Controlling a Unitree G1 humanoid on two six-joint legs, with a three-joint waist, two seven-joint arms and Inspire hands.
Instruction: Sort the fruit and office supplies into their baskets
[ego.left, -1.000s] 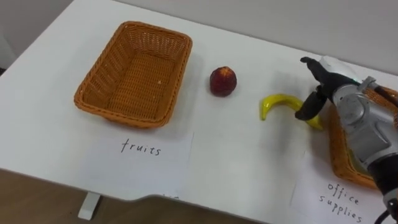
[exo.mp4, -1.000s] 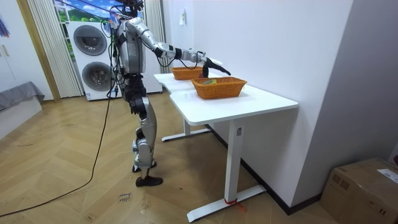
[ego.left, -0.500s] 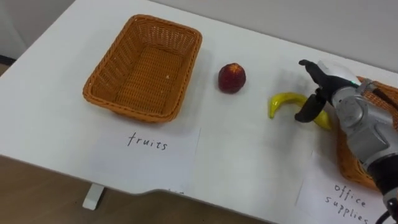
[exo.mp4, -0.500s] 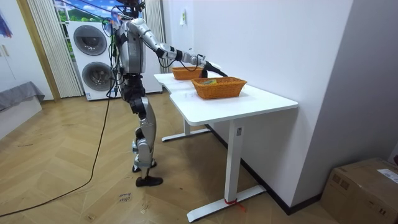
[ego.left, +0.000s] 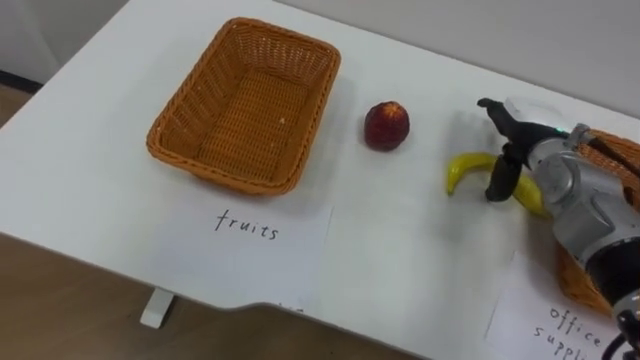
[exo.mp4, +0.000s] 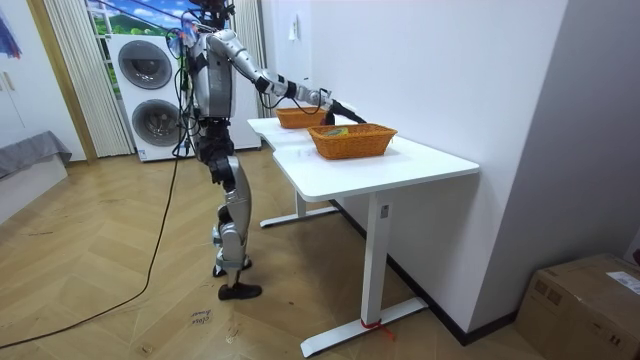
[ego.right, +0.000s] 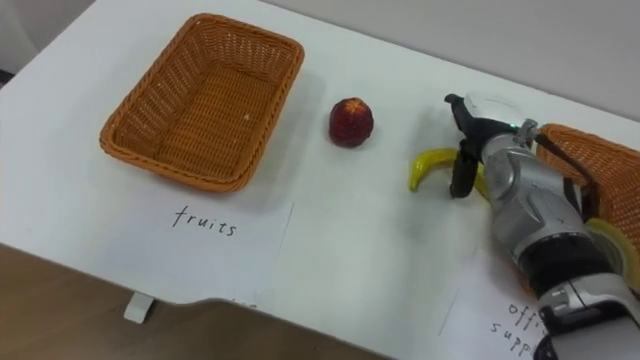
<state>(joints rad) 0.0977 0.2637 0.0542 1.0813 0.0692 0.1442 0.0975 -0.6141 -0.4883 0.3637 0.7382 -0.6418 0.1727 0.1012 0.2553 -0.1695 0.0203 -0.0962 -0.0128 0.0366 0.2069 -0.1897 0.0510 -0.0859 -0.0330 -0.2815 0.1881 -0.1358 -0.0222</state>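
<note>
A yellow banana (ego.left: 468, 168) lies on the white table (ego.left: 400, 250) at the right. My right hand (ego.left: 508, 150) is over its middle, open: the thumb reaches down at the near side and the fingers stretch out above the far side. A red round fruit (ego.left: 386, 125) sits alone between the banana and the woven basket (ego.left: 165, 140) at the left, which has nothing in it and a paper label reading "fruits" (ego.left: 247, 226) in front. A second woven basket (ego.right: 590, 160) stands at the right edge, behind my forearm.
A small white round object (ego.right: 492, 104) lies just behind the hand. A paper label for office supplies (ego.left: 560, 325) lies at the table's front right. In the room view I stand at the table's long side, with washing machines (exo.mp4: 145, 85) behind me.
The eye view has shifted, so everything sits further right. My right hand has stayed over the banana, and in the room view it has drawn in a little. Fruit and baskets lie as before.
</note>
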